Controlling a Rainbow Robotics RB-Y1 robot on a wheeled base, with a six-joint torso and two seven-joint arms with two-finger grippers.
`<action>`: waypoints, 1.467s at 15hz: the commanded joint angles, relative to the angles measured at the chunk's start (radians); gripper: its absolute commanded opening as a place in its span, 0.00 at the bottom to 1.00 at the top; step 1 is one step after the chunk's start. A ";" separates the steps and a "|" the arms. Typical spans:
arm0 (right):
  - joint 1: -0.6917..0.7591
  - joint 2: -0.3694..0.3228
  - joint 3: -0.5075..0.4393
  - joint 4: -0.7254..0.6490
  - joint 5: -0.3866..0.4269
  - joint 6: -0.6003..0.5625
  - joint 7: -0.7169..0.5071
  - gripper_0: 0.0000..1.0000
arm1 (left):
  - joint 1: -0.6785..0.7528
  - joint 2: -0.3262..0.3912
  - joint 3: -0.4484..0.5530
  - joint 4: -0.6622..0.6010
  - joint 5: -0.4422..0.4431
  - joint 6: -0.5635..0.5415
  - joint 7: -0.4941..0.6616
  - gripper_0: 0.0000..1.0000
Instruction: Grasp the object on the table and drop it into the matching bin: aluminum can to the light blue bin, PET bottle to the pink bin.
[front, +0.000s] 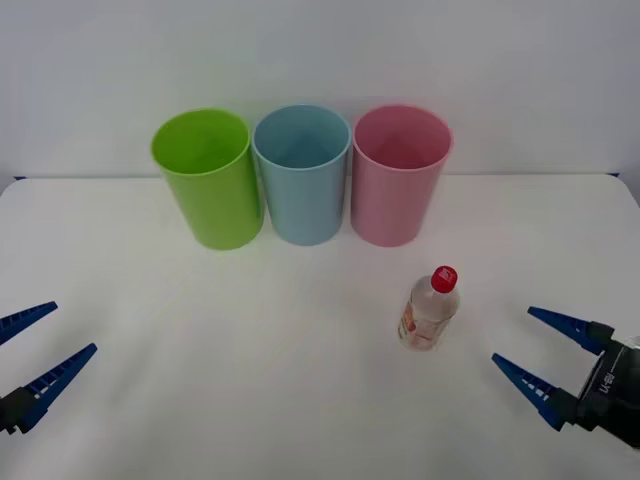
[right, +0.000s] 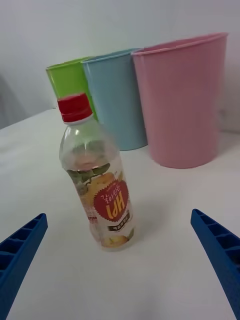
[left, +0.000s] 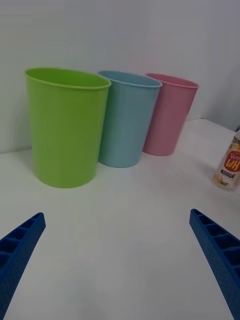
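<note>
Nearest to me are my own two grippers, both low over the flat white tabletop (front: 300, 400) and both with their blue ribbed fingers spread wide, nothing held. My right gripper (front: 538, 355) sits at the near right, aimed at the bottle, and I judge the wide spread is there so the body can pass between the fingers. My left gripper (front: 35, 348) waits at the near left edge, well apart from the bottle, most likely only keeping out of the way

Next out stands one small clear plastic bottle with a red screw cap and an orange-and-white label (right: 97, 180), upright on the table, just ahead of my right fingers and in front of the pink bin. Standing upright, it offers its round side to a level pinch

Farthest are three tall round plastic bins in one row, close side by side: one lime green bin (front: 208, 178) on my left, one light blue bin (front: 302, 175) in the middle, one pink bin (front: 398, 175) on my right. The pink one takes this bottle, and it is also the nearest of the three to it
</note>
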 joint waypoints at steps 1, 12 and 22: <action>-0.041 0.058 0.005 0.047 0.054 0.007 0.036 1.00 | 0.000 0.000 0.000 0.000 0.000 0.000 0.000 1.00; -0.079 0.127 0.165 0.048 0.051 0.203 0.125 1.00 | 0.000 0.000 0.000 0.000 0.000 0.000 0.000 1.00; -0.110 0.127 0.300 0.050 0.016 0.352 0.199 1.00 | 0.000 0.000 0.000 0.000 0.000 0.000 0.000 1.00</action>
